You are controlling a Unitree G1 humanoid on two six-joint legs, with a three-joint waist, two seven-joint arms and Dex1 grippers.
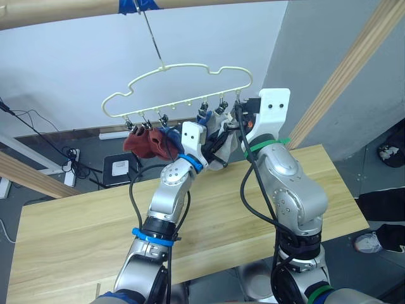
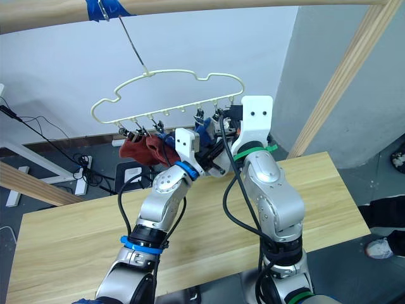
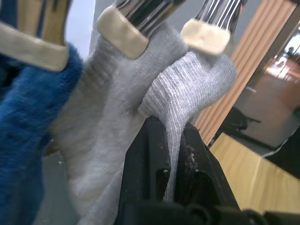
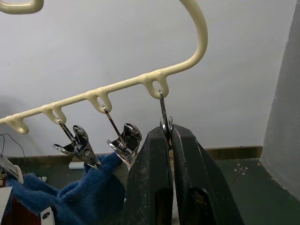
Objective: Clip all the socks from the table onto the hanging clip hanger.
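Head views: hanger (image 1: 183, 85) hangs from wooden pole (image 2: 221, 5) above surface (image 1: 82, 234), red sock (image 1: 144, 143) and blue sock (image 1: 169, 140) clipped on | left wrist: left claw (image 3: 171, 157) clenched on grey sock (image 3: 187, 89) under clip (image 3: 205, 35) | right wrist: right claw (image 4: 169, 140) pinching end clip (image 4: 165, 123) at hanger's end.
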